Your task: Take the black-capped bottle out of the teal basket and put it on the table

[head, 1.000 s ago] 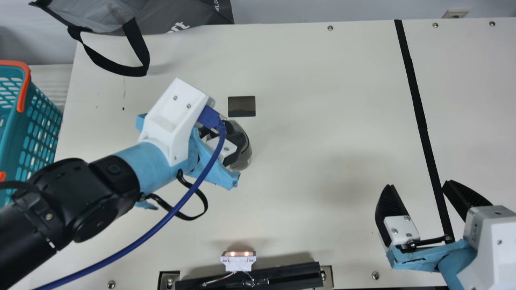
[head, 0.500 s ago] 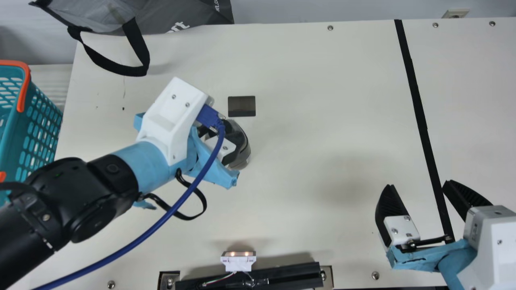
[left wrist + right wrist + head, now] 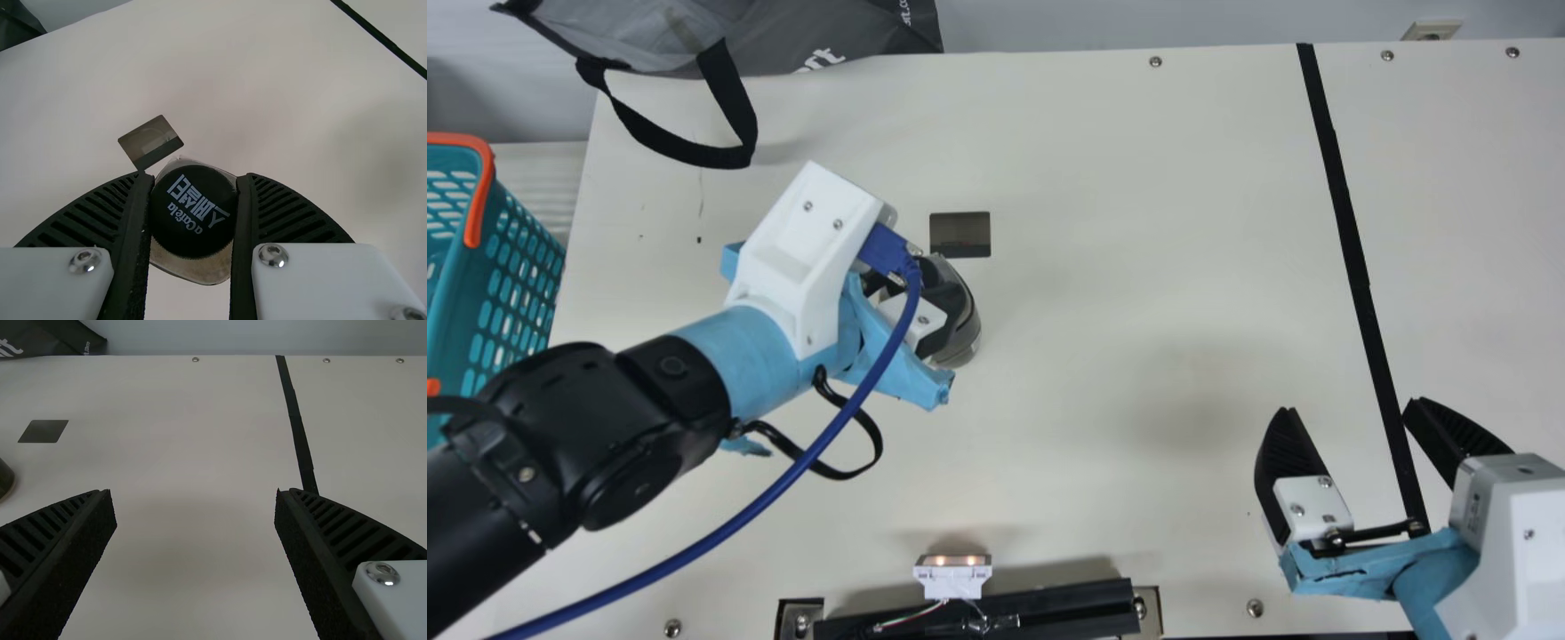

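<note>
Left gripper (image 3: 946,308), left of centre in the main view: fingers closed in on both sides of the black-capped bottle (image 3: 193,215), gripping it at the cap. Bottle is out over the table (image 3: 1138,222); can't tell if its base touches. Round black cap, greyish see-through body with rounded corners, wider than the cap. Pale print on the cap top, one large line, one small. Dark rectangle (image 3: 960,234) just beside the bottle. Right gripper (image 3: 1348,405), lower right: fingers wide apart, nothing between. Teal basket (image 3: 516,293), left edge, orange handle. Grey bag (image 3: 854,31), upper left, white lettering.
</note>
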Robot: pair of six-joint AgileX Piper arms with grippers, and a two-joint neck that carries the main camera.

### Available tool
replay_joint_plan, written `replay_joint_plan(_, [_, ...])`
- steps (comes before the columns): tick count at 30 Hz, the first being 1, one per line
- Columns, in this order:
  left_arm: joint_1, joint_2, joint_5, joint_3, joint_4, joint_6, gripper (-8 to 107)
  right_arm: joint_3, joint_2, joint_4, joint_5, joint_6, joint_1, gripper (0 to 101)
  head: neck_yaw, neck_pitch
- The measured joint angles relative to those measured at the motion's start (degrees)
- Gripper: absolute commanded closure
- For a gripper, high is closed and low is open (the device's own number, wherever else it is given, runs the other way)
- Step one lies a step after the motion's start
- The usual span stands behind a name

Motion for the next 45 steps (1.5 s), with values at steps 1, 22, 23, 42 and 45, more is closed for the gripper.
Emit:
replay_joint_plan(1, [0.0, 0.0, 0.0, 0.0, -0.1, 0.1, 68, 0.0, 0.0, 0.0, 0.0, 0.0, 0.0, 10, 0.0, 0.0])
replay_joint_plan(22, [0.3, 0.2, -0.8, 0.9, 0.4, -0.2, -8, 0.0, 0.0, 0.0, 0.0, 0.0, 0.0, 10, 0.0, 0.0])
replay_joint_plan(23, [0.3, 0.2, -1.0, 1.0, 0.5, -0.4, -8, 0.0, 0.0, 0.0, 0.0, 0.0, 0.0, 10, 0.0, 0.0])
replay_joint_plan(42, [3.9, -7.0, -1.3, 2.0, 13.5, -11.0, -8, 0.0, 0.0, -0.3, 0.0, 0.0, 0.0, 10, 0.0, 0.0])
replay_joint_plan(45, [5.4, -8.7, -1.5, 3.0, 15.9, -13.0, -8, 0.0, 0.0, -0.3, 0.0, 0.0, 0.0, 10, 0.0, 0.0])
